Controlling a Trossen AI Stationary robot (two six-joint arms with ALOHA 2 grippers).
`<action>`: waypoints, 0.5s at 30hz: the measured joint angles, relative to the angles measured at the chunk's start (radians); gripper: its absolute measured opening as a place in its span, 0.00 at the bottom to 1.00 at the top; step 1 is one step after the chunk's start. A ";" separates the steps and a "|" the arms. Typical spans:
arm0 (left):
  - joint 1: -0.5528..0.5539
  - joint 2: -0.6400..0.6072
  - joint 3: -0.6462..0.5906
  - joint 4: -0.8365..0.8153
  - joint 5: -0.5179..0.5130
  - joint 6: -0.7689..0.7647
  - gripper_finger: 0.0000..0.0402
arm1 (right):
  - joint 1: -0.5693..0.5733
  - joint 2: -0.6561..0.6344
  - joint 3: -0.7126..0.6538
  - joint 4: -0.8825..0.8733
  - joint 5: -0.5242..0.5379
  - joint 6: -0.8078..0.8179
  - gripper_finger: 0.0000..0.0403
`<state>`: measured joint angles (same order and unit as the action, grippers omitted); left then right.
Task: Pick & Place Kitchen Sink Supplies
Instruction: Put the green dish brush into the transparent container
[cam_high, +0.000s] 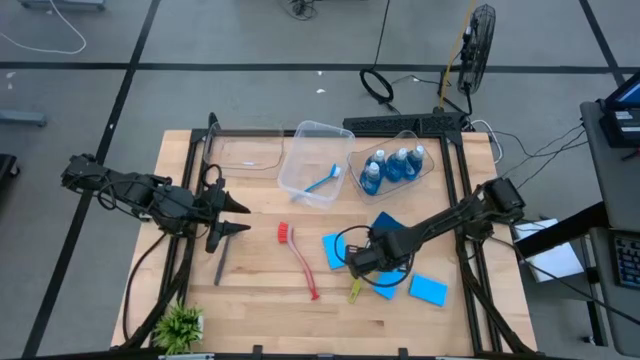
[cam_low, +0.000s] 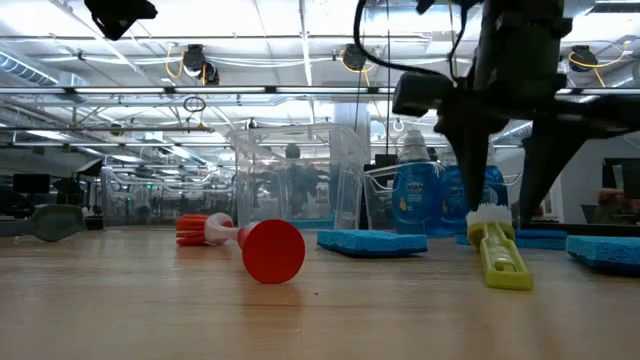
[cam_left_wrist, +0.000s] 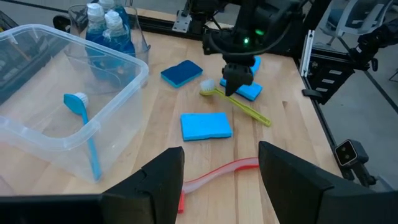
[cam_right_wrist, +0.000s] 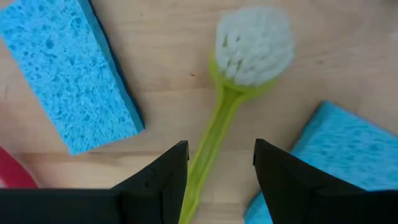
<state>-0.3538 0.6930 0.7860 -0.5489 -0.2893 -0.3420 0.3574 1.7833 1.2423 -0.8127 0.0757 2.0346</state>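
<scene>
A yellow brush (cam_high: 355, 290) with a white bristle head (cam_right_wrist: 255, 43) lies flat on the table among blue sponges (cam_high: 335, 250) (cam_high: 428, 290). My right gripper (cam_high: 362, 265) hangs over it, open. Its fingers stand on either side of the brush's handle (cam_right_wrist: 211, 137) just below the head, without touching it. A red brush (cam_high: 298, 258) and a grey brush (cam_high: 221, 264) lie on the table. A blue brush (cam_high: 322, 181) lies in a clear bin (cam_high: 286, 176). Bottles of blue liquid (cam_high: 392, 165) stand in another bin. My left gripper (cam_high: 240, 215) is open and empty at the table's left.
A third sponge (cam_high: 385, 222) lies beside the right arm and one (cam_right_wrist: 336, 155) lies close by the brush handle. An empty clear bin (cam_high: 245, 150) stands at the far left. A small green plant (cam_high: 180, 325) stands at the near left corner. Bare wood lies at the near middle.
</scene>
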 joint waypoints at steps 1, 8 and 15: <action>0.000 0.000 0.000 0.000 0.000 0.000 0.52 | -0.004 0.009 0.000 0.004 0.000 0.003 0.42; 0.000 0.000 0.000 0.000 0.000 0.008 0.52 | -0.026 0.063 0.000 0.029 -0.002 0.015 0.42; 0.000 0.000 0.000 0.000 0.000 0.008 0.52 | -0.031 0.121 0.003 0.051 -0.066 0.021 0.42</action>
<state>-0.3538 0.6926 0.7860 -0.5485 -0.2895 -0.3335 0.3267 1.9042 1.2457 -0.7616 0.0099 2.0557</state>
